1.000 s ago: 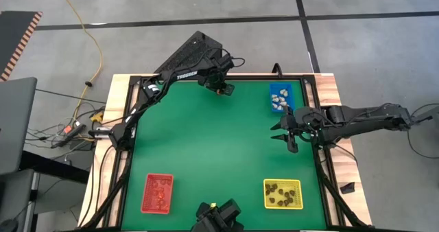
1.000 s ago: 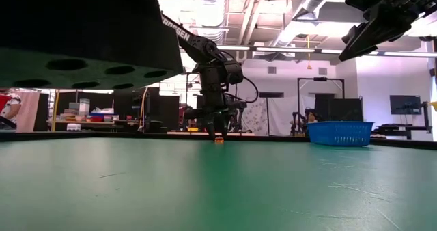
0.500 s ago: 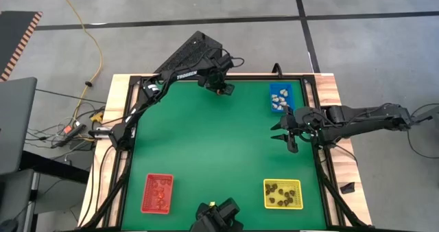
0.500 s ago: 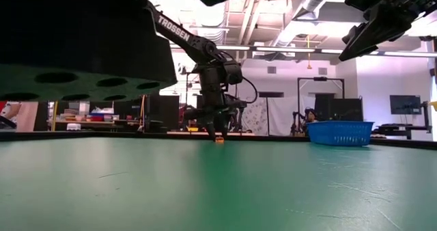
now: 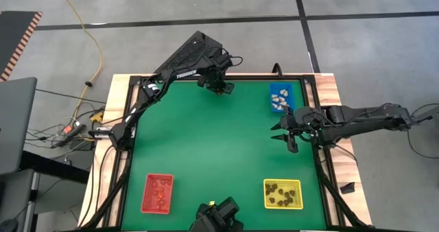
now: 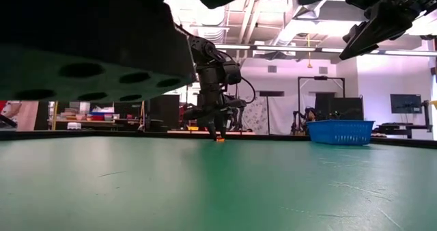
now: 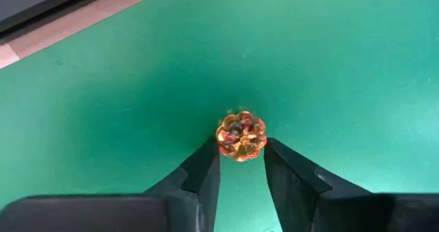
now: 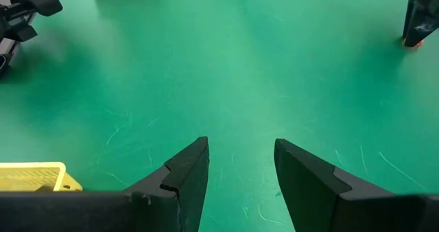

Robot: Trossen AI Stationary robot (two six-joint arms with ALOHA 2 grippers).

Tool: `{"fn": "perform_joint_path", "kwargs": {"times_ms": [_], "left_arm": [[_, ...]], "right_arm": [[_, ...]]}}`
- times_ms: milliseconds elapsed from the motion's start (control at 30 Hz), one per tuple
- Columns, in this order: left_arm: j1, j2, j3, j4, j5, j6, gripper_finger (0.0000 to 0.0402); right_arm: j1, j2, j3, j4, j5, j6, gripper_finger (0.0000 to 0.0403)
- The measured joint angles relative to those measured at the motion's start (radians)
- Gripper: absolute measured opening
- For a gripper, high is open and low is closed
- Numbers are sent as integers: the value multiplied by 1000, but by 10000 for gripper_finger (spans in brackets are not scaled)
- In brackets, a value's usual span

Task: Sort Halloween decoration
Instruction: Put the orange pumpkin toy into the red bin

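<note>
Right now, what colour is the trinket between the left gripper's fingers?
Translucent orange, bumpy like a berry, with darker flecks: the trinket shows best in the left wrist view.

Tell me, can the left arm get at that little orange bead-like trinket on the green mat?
Probably yes: the left gripper already has a finger on each side of the orange trinket, with nothing else near it.

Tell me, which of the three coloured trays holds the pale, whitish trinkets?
The blue tray, at the table's far right by the right gripper. The red tray holds reddish pieces, the yellow tray dark ones.
</note>
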Motion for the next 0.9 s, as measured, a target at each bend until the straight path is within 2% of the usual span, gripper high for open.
{"fn": "perform_joint_path", "kwargs": {"times_ms": [167, 367, 600, 800, 900], "left_arm": [[0, 1, 0, 0, -1, 2, 84], [0, 1, 0, 3, -1, 19, 85], [-9, -14, 0, -23, 14, 107, 86], [-44, -112, 1, -141, 27, 197, 86], [-82, -152, 0, -253, -22, 246, 86]], "right_arm": [[0, 0, 0, 0, 0, 0, 196], [0, 0, 0, 0, -1, 0, 196], [0, 0, 0, -1, -2, -2, 196], [0, 0, 0, 0, -2, -1, 196], [0, 0, 0, 1, -2, 22, 196]]}}
